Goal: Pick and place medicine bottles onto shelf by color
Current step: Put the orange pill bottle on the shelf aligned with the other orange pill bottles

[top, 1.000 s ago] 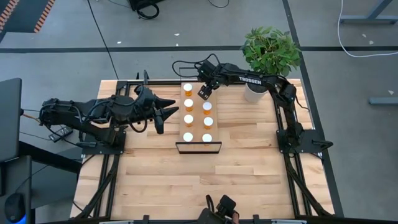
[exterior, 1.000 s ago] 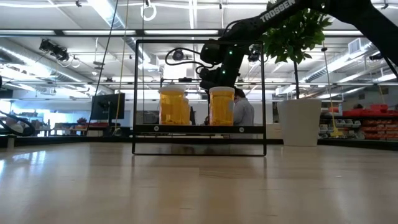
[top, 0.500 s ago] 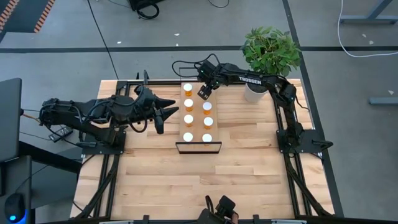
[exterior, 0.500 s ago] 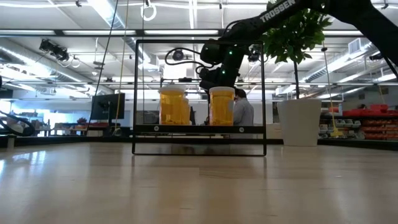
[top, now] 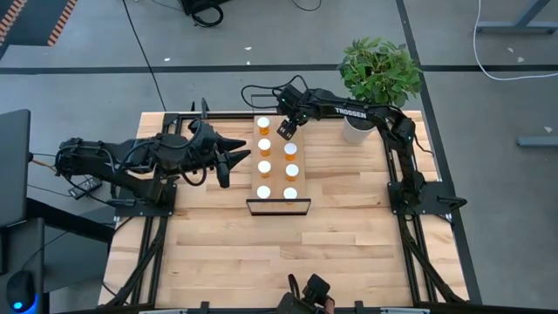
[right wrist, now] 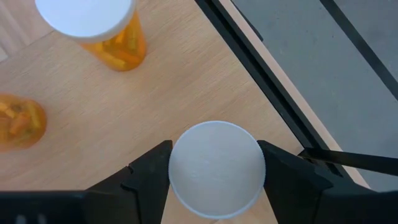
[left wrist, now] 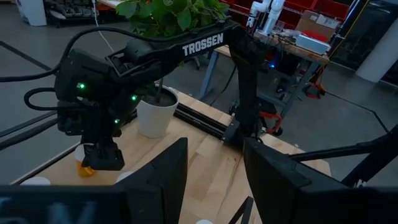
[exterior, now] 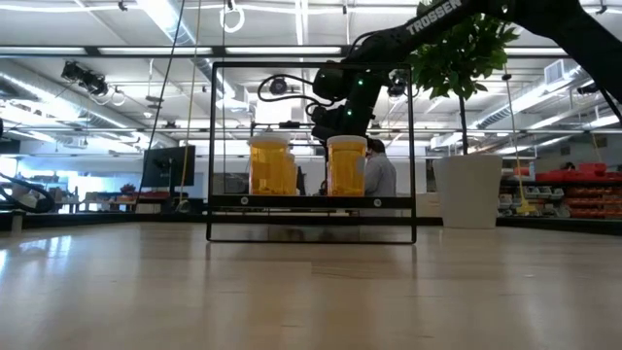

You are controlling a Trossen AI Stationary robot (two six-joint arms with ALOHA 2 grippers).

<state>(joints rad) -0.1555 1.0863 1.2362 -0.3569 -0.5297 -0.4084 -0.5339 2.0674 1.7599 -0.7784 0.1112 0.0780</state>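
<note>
The right gripper (right wrist: 214, 169) clamps a white-capped medicine bottle (right wrist: 216, 167) at the far end of the light-wood, black-framed shelf (top: 278, 164), while the left gripper (top: 228, 162), jaws parted and empty, waits beside the shelf.

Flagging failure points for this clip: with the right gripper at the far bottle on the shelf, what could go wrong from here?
The right gripper straddles a white-capped bottle close to the shelf edge; a nudge might tip it off. Other bottles stand near, so lifting or swinging could knock them. The left gripper waits beside the shelf.
</note>
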